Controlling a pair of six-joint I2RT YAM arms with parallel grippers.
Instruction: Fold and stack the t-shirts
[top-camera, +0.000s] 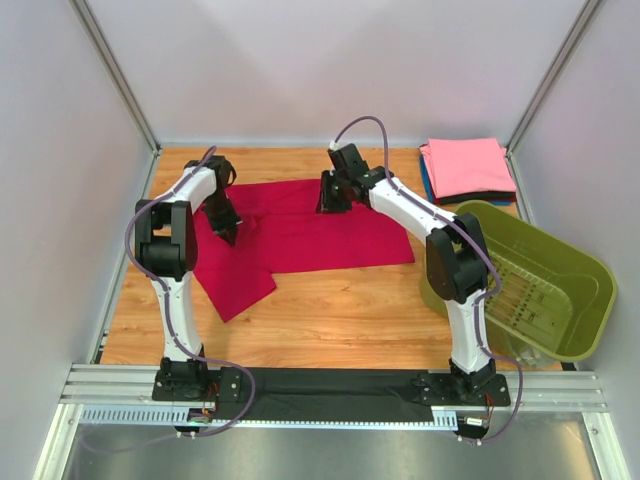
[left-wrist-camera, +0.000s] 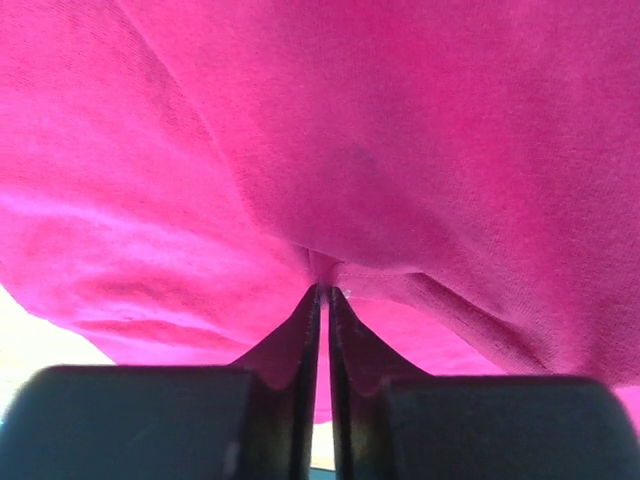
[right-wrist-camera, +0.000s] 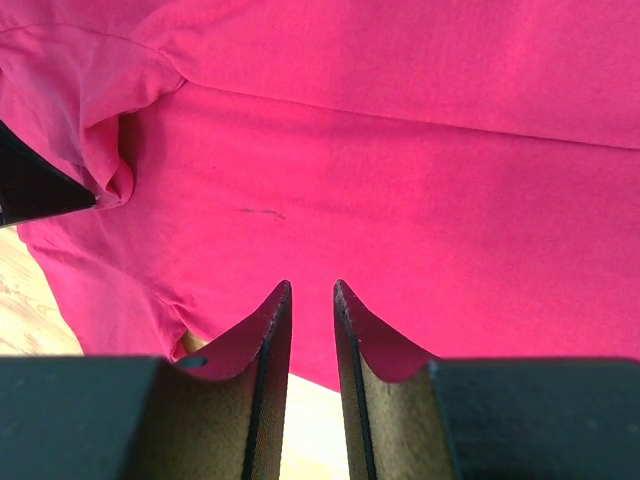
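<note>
The crimson-red t-shirt (top-camera: 300, 235) lies spread on the wooden table, with one part hanging toward the near left. My left gripper (top-camera: 224, 226) is on its left side; in the left wrist view (left-wrist-camera: 325, 290) its jaws are pressed together on a pinched fold of the red cloth (left-wrist-camera: 330, 150). My right gripper (top-camera: 333, 197) is at the shirt's far edge near the middle; in the right wrist view (right-wrist-camera: 311, 288) its jaws stand a little apart over the red cloth (right-wrist-camera: 400, 180), with nothing between them. A folded stack with the pink tee (top-camera: 466, 165) on top sits at the back right.
The olive-green plastic basket (top-camera: 560, 310) stands tilted at the right edge, close to the right arm. Blue and black folded tees (top-camera: 430, 190) show under the pink one. Grey walls close in the table on three sides. Bare wood (top-camera: 340, 310) lies in front of the shirt.
</note>
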